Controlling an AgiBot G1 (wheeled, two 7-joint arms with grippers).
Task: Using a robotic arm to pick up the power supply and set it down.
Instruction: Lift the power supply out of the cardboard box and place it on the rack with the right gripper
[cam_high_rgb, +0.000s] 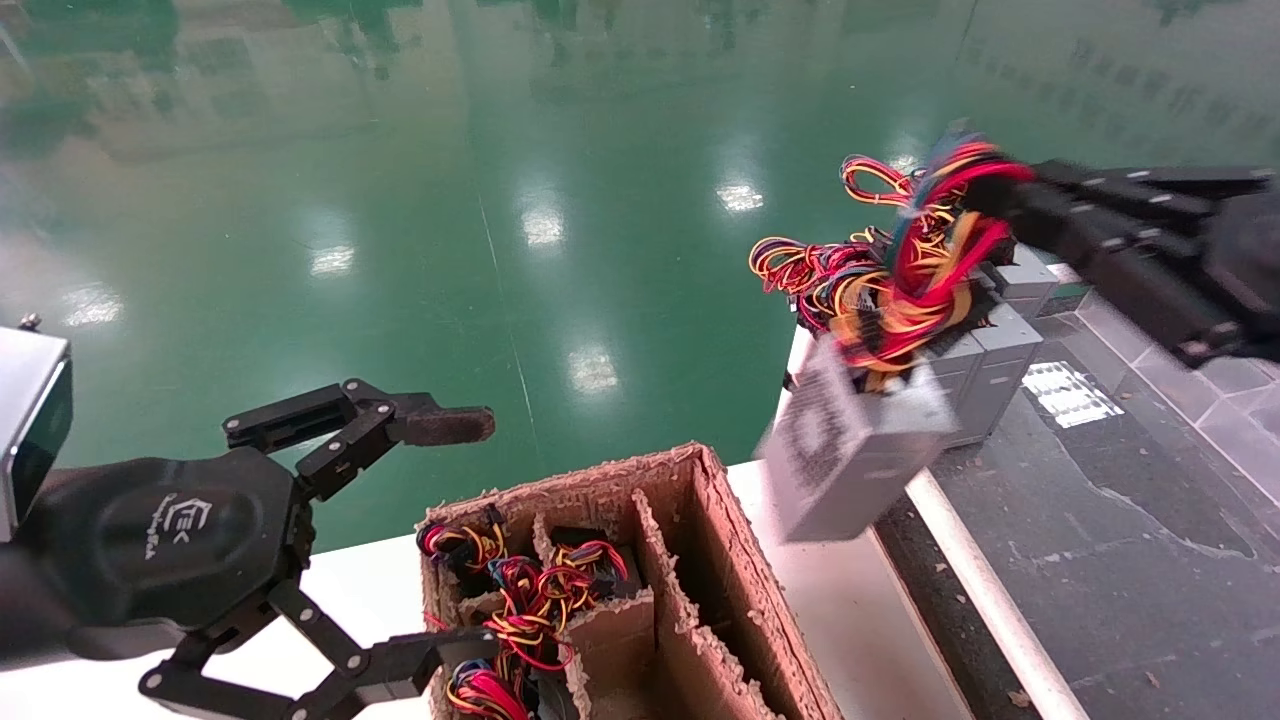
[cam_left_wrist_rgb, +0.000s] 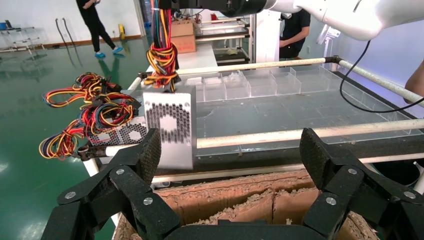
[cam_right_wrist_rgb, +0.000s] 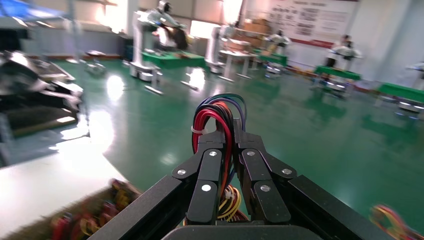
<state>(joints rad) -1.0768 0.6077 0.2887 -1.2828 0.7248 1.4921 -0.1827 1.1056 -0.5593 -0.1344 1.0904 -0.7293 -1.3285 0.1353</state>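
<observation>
The power supply (cam_high_rgb: 850, 440), a grey box with a perforated vent face, hangs tilted in the air over the edge between the white table and the dark belt. Its red, yellow and blue wire bundle (cam_high_rgb: 930, 260) runs up into my right gripper (cam_high_rgb: 985, 190), which is shut on the wires. The right wrist view shows the wire loop (cam_right_wrist_rgb: 220, 107) pinched in that gripper (cam_right_wrist_rgb: 227, 135). The left wrist view shows the box (cam_left_wrist_rgb: 170, 127) dangling from its bundle (cam_left_wrist_rgb: 162, 50). My left gripper (cam_high_rgb: 450, 545) stands open and empty at the cardboard box's near left side (cam_left_wrist_rgb: 230, 150).
A divided cardboard box (cam_high_rgb: 700, 560) on the white table holds other units with wires (cam_high_rgb: 530, 600). More grey boxes (cam_high_rgb: 990, 370) with sprawling wire loops (cam_high_rgb: 800, 270) sit on the dark belt behind a white rail (cam_high_rgb: 990, 600). Clear trays (cam_left_wrist_rgb: 260, 82) lie farther back.
</observation>
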